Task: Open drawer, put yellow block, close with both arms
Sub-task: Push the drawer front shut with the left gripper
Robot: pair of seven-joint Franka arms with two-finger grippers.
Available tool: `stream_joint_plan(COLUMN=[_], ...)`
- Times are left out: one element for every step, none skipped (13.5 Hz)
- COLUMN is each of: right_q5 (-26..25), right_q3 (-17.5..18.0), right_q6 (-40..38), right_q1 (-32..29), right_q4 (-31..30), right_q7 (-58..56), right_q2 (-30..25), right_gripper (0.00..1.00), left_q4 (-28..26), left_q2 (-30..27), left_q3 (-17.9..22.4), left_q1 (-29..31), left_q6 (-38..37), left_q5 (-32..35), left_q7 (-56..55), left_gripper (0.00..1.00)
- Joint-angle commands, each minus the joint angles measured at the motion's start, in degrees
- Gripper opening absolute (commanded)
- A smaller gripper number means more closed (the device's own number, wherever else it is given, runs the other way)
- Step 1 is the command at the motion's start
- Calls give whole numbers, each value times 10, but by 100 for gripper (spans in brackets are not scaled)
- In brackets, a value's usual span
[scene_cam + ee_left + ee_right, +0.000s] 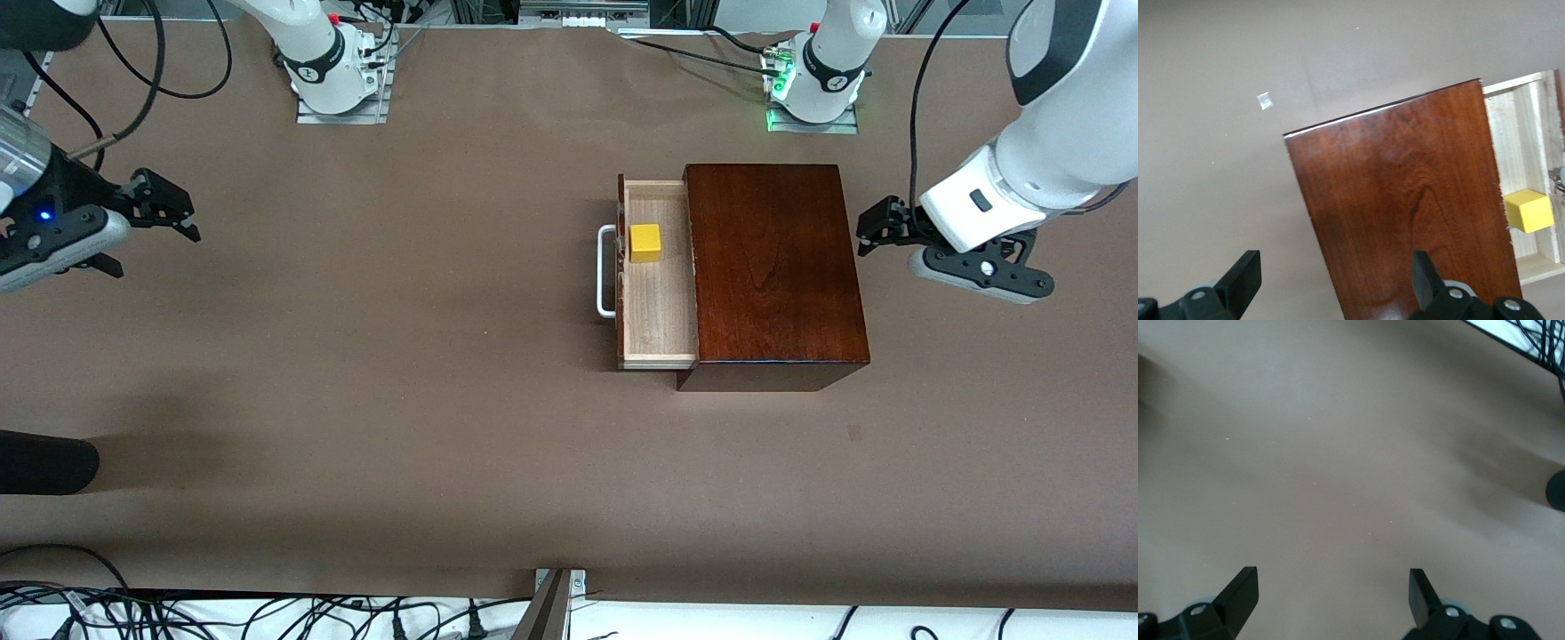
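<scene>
The glossy mahogany box (773, 267) stands mid-table with its drawer (660, 311) pulled out toward the right arm's end, white handle (606, 271) outermost. The yellow block (645, 243) sits in the pale tray near the drawer front. My left gripper (876, 229) is open and empty beside the box's closed end. In the left wrist view that gripper (1336, 277) straddles the box's (1405, 213) edge, with the yellow block (1529, 210) showing in the drawer (1521, 127). My right gripper (169, 209) hangs open and empty over bare table at the right arm's end, as the right wrist view of it (1333, 593) confirms.
A dark rounded object (44, 464) juts in at the table's edge on the right arm's end, nearer the front camera. Cables and a metal bracket (556, 604) line the front edge. A small white scrap (1265, 101) lies on the brown tabletop (400, 373).
</scene>
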Motion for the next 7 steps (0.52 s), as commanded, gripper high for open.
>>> stream_joint_plan(right_q5=[-14, -13, -13, -13, -8, -7, -7], right_q3=[72, 89, 93, 95, 96, 98, 105], right_q6=[46, 45, 44, 38, 30, 29, 27], right_q1=[-67, -84, -90, -92, -93, -93, -93], right_q4=[-96, -99, -99, -99, -103, -104, -104], right_q7=[54, 61, 68, 88, 116, 129, 133], right_q2=[-60, -63, -64, -65, -69, -70, -70], right_gripper=[100, 100, 100, 100, 100, 100, 100], left_q4=[32, 32, 33, 33, 33, 32, 34], left_q2=[9, 9, 9, 9, 9, 9, 9], left_q3=[0, 0, 0, 0, -1, -1, -11], left_q1=[-11, -11, -11, -12, -11, -13, -23], left_q6=[-23, -23, -23, -23, -23, -24, -24], left_q5=[-3, -3, -4, -4, -8, -12, -14], left_q7=[-12, -12, -13, -13, -12, -10, -11], left_gripper=[100, 100, 100, 100, 100, 100, 100])
